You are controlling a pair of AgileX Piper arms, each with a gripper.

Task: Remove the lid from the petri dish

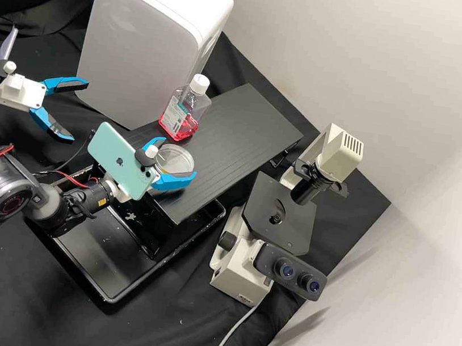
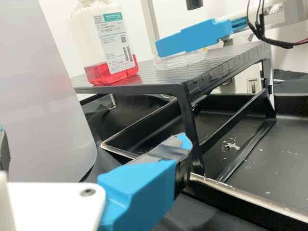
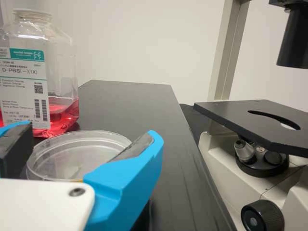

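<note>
Straddling petri dish (image 1: 179, 153) near edge of platform (image 1: 243, 129) with right claw (image 1: 177, 158) spread open. Holding left claw (image 1: 79, 110) open, well apart.

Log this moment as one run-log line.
right hand: open, straddling petri dish | petri dish: on black shelf, near pink bottle | left hand: open, beside white box

Left arm (image 1: 19, 90) held low, jaws wide apart; right arm (image 1: 38, 200) higher, forward, jaws parted.
</note>
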